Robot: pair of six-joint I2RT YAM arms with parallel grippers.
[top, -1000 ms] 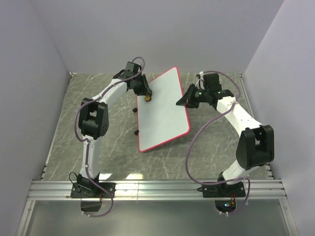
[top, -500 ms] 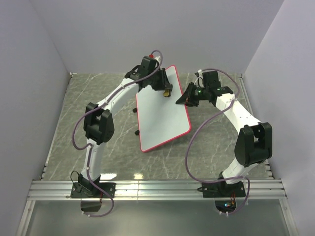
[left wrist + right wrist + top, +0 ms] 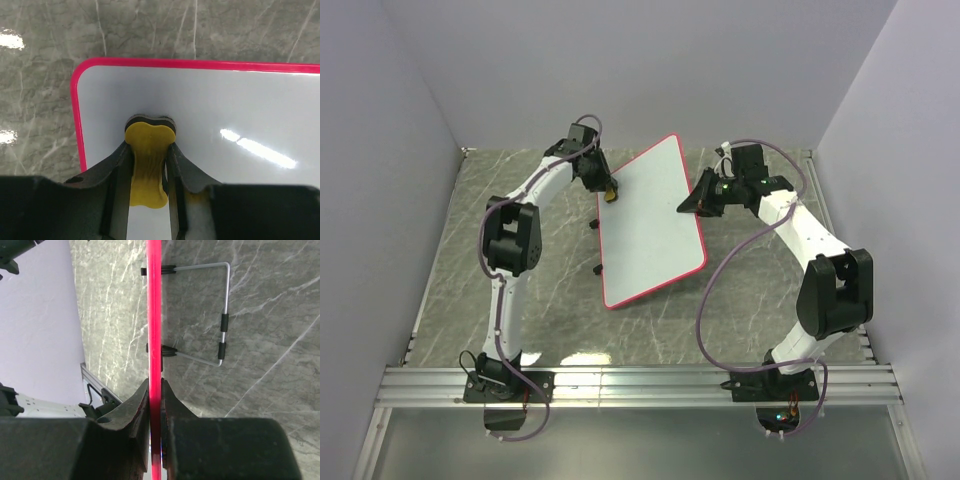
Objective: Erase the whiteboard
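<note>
Whiteboard mid-frame in top view, tilted on wire stand over worktop. Judged stiff, light, slick-faced and prone to sliding, so grip the rim. Right fingers pinched onto its pink rim. Left fingers closed around yellow eraser, pressed near a corner. Open worktop on 2 sides.

The whiteboard face is seen as smooth, glossy white with glare streaks, and its pink-red rim looks plastic. The worktop is finished as polished grey marble-look, reflective. The yellow eraser looks matt and rubbery. The wire stand is bare metal with black sleeves. The left claw is matt black.
</note>
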